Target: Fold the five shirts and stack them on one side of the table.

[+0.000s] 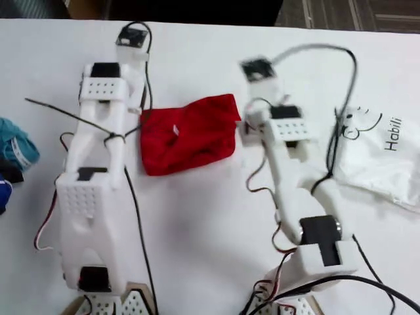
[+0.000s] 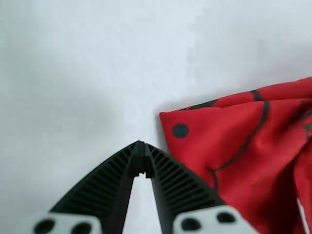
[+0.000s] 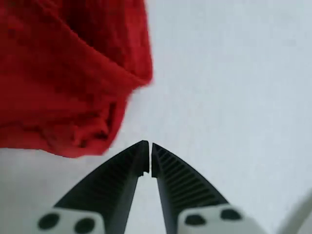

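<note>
White perforated-plastic arm bases (image 1: pixel 88 216) w/ red & black cables (image 1: pixel 134 216) sit at the near edge of the smooth white tabletop (image 1: pixel 197 223). Btwn the arms lies the red shirt (image 1: pixel 187 134), soft, creased, bunched into a lumpy rectangle w/ thin black line print. Left gripper (image 2: pixel 141 158) & right gripper (image 3: pixel 148 156): ribbed black fingers closed tip to tip, holding nothing, each near a shirt edge. Teal cloth (image 1: pixel 16 147) by the left arm, crinkly white bag (image 1: pixel 384 157) w/ black lettering by the right.

Dark printed word (image 1: pixel 392 134) on white bag (image 1: pixel 384 170) (beside a looping doodle (image 1: pixel 359 125)), tag (image 1: pixel 175 130) on red shirt (image 1: pixel 197 141) unreadable
</note>
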